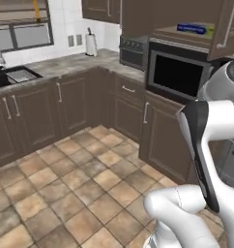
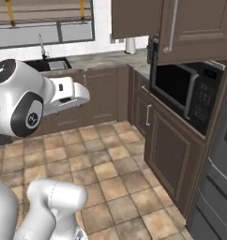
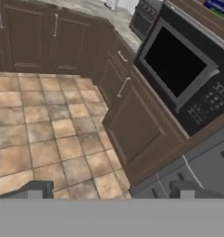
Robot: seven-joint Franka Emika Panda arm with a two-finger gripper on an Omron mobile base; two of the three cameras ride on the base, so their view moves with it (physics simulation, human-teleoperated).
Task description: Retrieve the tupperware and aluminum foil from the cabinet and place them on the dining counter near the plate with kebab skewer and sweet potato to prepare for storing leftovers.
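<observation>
Square tan terracotta floor tiles (image 1: 75, 184) meet dark brown wooden base cabinets (image 1: 36, 114) under a grey stone worktop (image 1: 75, 62); a black built-in microwave (image 2: 190, 101) sits right, nearer than a wide window (image 2: 45, 21).

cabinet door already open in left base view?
Yes: the cabinet door stands swung out, with the aluminum foil lying on the shelf above the microwave.
</observation>
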